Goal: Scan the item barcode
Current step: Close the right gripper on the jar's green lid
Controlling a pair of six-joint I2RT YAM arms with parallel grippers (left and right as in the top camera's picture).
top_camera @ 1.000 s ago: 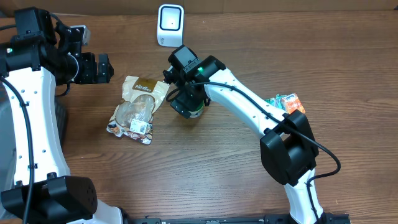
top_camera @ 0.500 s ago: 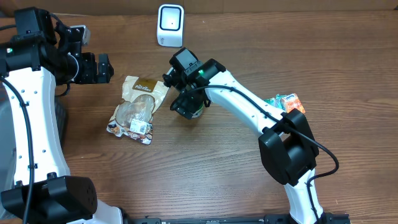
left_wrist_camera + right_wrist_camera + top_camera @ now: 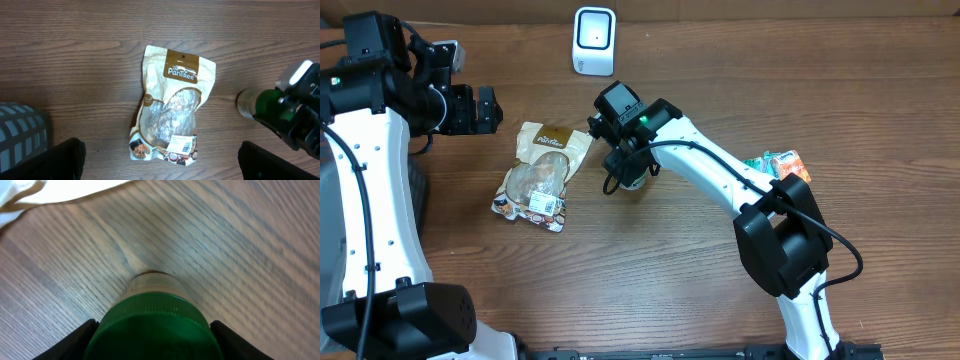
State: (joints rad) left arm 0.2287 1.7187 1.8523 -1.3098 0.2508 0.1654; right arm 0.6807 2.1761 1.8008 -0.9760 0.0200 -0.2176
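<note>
Your right gripper (image 3: pixel 155 339) is narrowing from wide onto the green-capped bottle (image 3: pixel 155 317), which stands on the counter (image 3: pixel 650 285) directly between its fingers. The grasp isn't made yet, so finish closing, then carry it to the scanner (image 3: pixel 594 40) next.

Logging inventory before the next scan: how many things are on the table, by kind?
Pouches or packets: 2, PanTree pouch, orange-green packet
Bottles: 1, green-capped bottle
Scanners: 1, white scanner
Unidentified: 1, grey gridded object, partly seen
Total: 5
</note>
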